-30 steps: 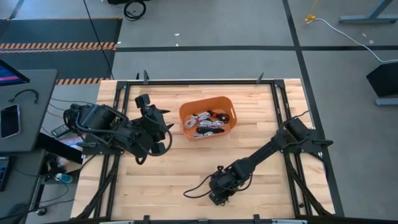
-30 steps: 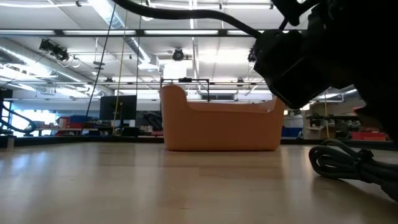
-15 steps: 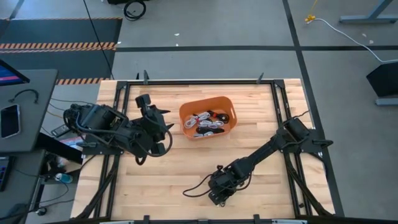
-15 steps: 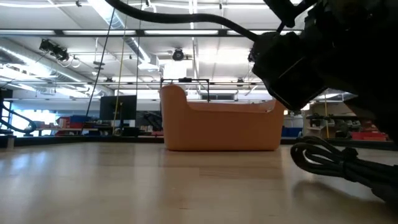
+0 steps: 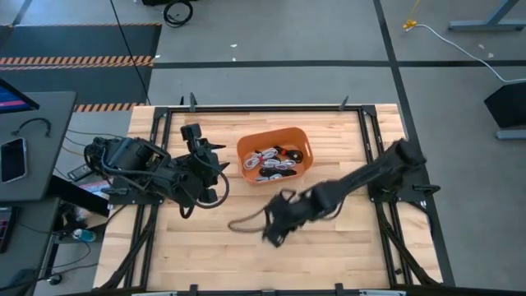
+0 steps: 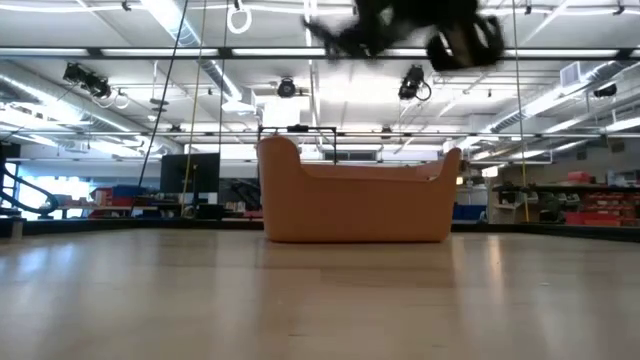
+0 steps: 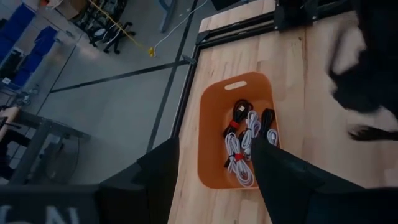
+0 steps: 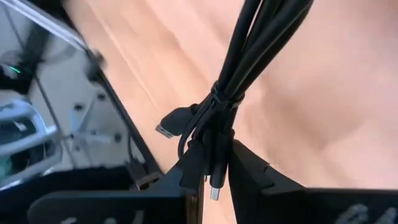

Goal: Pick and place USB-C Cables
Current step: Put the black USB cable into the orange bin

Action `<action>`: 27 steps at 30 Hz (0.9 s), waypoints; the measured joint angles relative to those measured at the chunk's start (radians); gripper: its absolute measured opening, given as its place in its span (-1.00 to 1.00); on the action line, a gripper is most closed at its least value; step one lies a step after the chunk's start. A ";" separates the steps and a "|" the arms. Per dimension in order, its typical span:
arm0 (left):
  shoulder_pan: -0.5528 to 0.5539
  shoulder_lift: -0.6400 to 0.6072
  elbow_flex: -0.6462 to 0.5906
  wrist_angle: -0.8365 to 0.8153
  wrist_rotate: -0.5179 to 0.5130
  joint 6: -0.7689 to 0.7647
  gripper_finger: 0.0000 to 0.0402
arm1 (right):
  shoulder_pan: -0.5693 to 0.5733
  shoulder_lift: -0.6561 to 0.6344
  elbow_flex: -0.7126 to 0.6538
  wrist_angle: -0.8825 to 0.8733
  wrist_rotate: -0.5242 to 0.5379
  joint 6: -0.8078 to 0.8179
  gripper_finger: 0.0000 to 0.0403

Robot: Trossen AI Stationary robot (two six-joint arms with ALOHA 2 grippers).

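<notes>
Right gripper [image 5: 275, 224], lower centre of the high view, above the table [image 5: 214, 247]: jaws clamped on a black cable [image 8: 219, 121], tied in a bundle. Left gripper [image 5: 215, 164], left of the orange bin [image 5: 306, 148]: jaws parted, holding nothing. White and black cables [image 7: 239, 149] lie in the bin. No legible writing.

The high view looks straight down on the whole table [image 5: 205, 247], the low view level across it, both sharing the orange bin [image 5: 275, 158].
</notes>
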 joint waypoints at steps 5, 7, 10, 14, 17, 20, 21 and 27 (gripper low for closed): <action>0.021 0.000 0.000 0.000 0.000 0.006 0.02 | -0.110 -0.164 0.084 -0.210 0.115 -0.252 -0.74; 0.035 0.000 0.000 0.000 0.000 0.012 0.02 | -0.175 -0.214 0.108 -0.293 0.125 -0.357 -0.74; 0.072 0.000 0.000 0.000 0.000 0.015 0.02 | -0.289 -0.279 0.145 -0.363 0.114 -0.527 -0.74; 0.140 0.000 0.000 0.005 0.000 0.008 0.02 | -0.463 -0.310 0.163 -0.399 0.010 -0.779 -0.74; 0.207 0.000 0.000 0.010 0.000 -0.031 0.02 | -0.599 -0.306 0.164 -0.406 -0.106 -0.970 -0.74; 0.281 0.000 0.000 0.017 -0.001 -0.074 0.02 | -0.719 -0.265 0.166 -0.433 -0.236 -1.163 -0.74; 0.307 0.000 0.000 0.024 -0.001 -0.090 0.02 | -0.752 -0.246 0.165 -0.454 -0.273 -1.223 -0.74; 0.446 0.003 0.000 0.055 -0.001 -0.136 0.02 | -0.880 -0.118 0.165 -0.616 -0.357 -1.548 -0.75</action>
